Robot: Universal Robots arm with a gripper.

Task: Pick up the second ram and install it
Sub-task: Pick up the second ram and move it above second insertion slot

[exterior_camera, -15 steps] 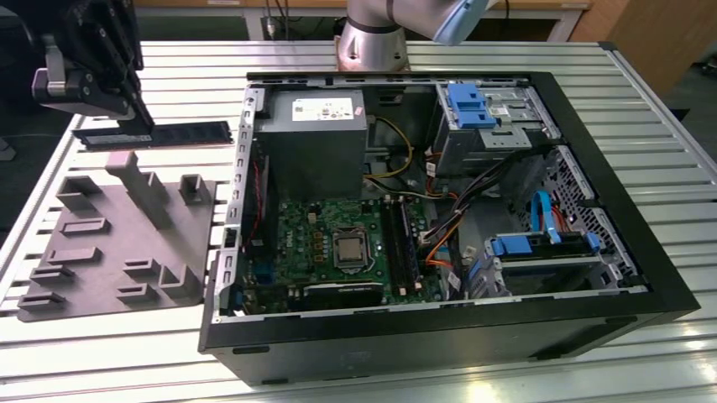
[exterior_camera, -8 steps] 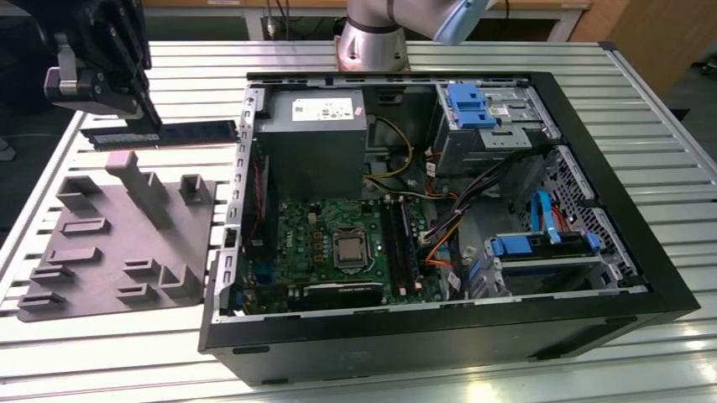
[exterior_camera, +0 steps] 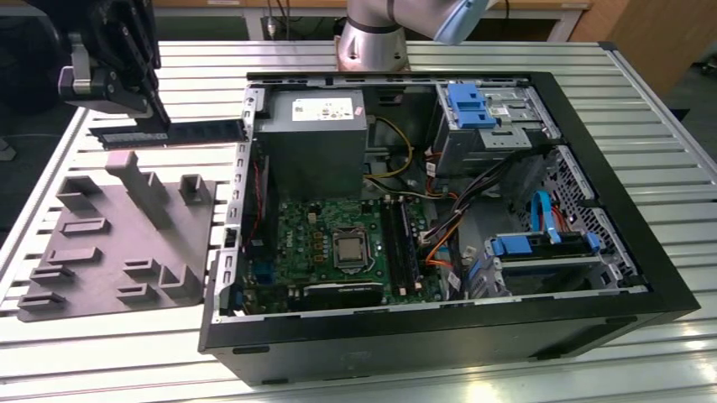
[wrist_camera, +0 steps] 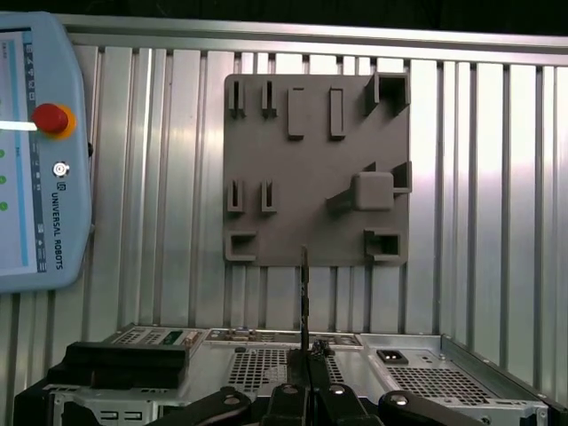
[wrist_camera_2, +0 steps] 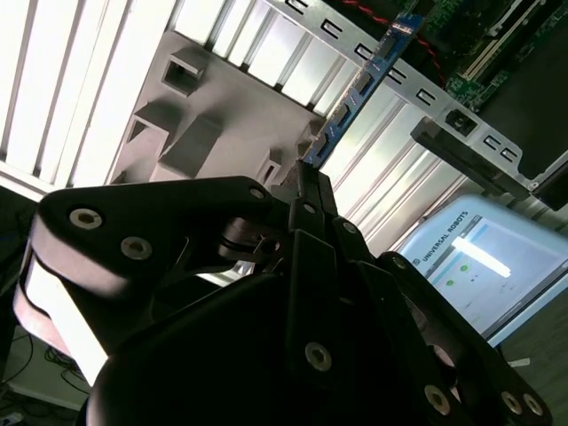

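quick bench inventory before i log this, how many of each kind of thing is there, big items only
second ram, clamped in the gripper: 1
gripper: 1
grey fixture plate: 1
open computer case: 1
teach pendant: 1
total: 5

Robot body. Silver-grey cylindrical arm joint (exterior_camera: 374,40) carrying a light-blue cap (exterior_camera: 462,18). The gripper (wrist_camera_2: 304,173) is matt black, built from flat, overlapping link plates (wrist_camera_2: 177,213) with rounded ends, pinned by round silver screws (wrist_camera_2: 86,217). Its two narrow fingers (wrist_camera_2: 311,202) taper towards the tip. In the exterior view a pale grey cylindrical fitting (exterior_camera: 81,81) projects from the gripper's side.
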